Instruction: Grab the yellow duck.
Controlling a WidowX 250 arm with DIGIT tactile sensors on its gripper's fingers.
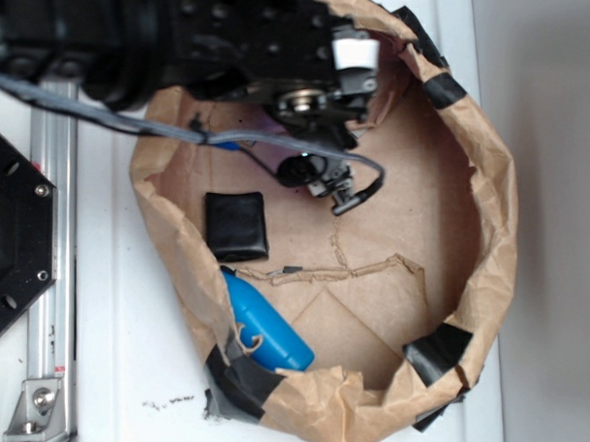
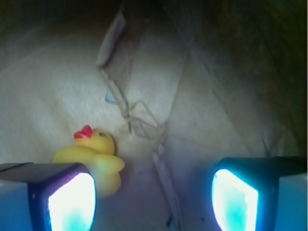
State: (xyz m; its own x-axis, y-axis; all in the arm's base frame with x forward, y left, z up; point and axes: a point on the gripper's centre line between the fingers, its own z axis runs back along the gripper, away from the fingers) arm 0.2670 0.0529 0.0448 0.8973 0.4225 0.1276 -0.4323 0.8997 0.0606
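Observation:
The yellow duck [image 2: 98,154] with its red beak lies on the brown paper floor, low left in the wrist view. My gripper [image 2: 151,192] is open, its jaws wide apart. The duck sits just beyond the left finger [image 2: 67,199], which covers part of its body, and it is not between the pads. Far off to the other side stands the right finger [image 2: 240,197]. In the exterior view my black arm [image 1: 281,56] reaches into the bag from the top left and hides the duck.
A crumpled brown paper bag rim [image 1: 489,218] with black tape patches rings the work area. Inside it lie a black square pad [image 1: 237,226] and a blue object [image 1: 267,327] against the lower-left wall. A metal rail [image 1: 51,271] and a black base [image 1: 13,235] stand outside on the left.

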